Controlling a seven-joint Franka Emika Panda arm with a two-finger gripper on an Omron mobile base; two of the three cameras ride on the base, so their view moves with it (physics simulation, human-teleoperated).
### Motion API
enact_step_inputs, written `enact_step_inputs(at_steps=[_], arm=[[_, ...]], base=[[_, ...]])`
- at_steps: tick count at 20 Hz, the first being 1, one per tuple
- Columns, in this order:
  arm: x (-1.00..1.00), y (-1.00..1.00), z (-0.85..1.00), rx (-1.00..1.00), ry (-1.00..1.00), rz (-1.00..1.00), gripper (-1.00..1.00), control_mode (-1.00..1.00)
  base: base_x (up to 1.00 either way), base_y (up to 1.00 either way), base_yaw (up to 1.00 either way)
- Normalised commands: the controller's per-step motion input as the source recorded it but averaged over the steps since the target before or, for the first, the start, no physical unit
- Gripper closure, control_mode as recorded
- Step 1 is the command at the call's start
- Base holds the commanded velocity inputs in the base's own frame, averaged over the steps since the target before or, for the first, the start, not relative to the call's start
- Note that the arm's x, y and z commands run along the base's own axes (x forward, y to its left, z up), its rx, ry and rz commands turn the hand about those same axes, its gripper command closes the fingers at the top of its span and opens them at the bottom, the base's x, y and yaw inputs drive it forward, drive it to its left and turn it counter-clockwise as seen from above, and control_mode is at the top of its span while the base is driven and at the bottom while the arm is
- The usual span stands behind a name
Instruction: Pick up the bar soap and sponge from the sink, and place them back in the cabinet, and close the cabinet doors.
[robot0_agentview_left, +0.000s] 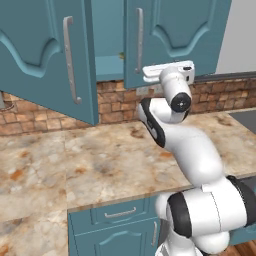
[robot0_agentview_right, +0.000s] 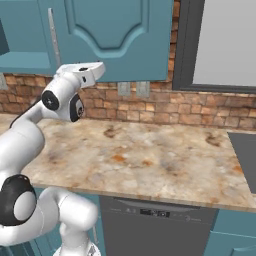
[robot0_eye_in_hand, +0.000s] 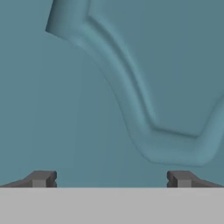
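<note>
Cabinet doors (robot0_agentview_left: 47, 55) hang open in the left base view: the left one swings out over the table (robot0_agentview_left: 90, 160), its long silver bar handle (robot0_agentview_left: 70, 60) upright, and the right one (robot0_agentview_left: 175, 35) stands angled with its own bar handle near its left edge. Between them the cabinet (robot0_agentview_left: 107, 35) interior shows, with a teal shelf (robot0_agentview_left: 109, 67) at its foot. The white arm rises from the lower right and bends up so that its hand sits against the lower edge of the right door. A brick wall (robot0_agentview_left: 115, 102) runs behind the marbled table, and shorter teal cupboards (robot0_agentview_left: 117, 225) sit below its front edge.

From the right base view, the arm climbs from the lower left and the hand points at the bottom of the arched-panel door. Two grey outlets (robot0_agentview_right: 132, 89) sit on the brick just under that door, and a dark-framed window (robot0_agentview_right: 220, 45) lies to the right. A grey dishwasher (robot0_agentview_right: 155, 225) stands under the table.

In the hand view, the end effector (robot0_eye_in_hand: 112, 179) has its two dark tips spread wide apart with nothing between them, facing the door's raised arched panel (robot0_eye_in_hand: 144, 87) at close range. The bar soap and sponge cannot be made out.
</note>
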Motion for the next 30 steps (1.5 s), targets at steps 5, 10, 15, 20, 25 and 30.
enact_step_inputs(at_steps=[5, 10, 15, 20, 25, 30], arm=[[0.36, 0.00, 0.00, 0.01, 0.00, -0.01, -1.00, -1.00], [0.33, 0.00, 0.00, 0.01, 0.00, 0.00, -1.00, -1.00], [0.30, 0.00, 0.00, 0.00, 0.00, 0.00, -1.00, -1.00], [0.32, 0.00, 0.00, 0.00, 0.00, 0.00, -1.00, -1.00], [0.34, 0.00, 0.00, 0.00, 0.00, 0.00, -1.00, -1.00], [0.28, 0.00, 0.00, 0.00, 0.00, 0.00, -1.00, -1.00]], base=[[0.00, 0.00, 0.00], [0.00, 0.00, 0.00], [0.00, 0.00, 0.00], [0.00, 0.00, 0.00], [0.00, 0.00, 0.00], [0.00, 0.00, 0.00]])
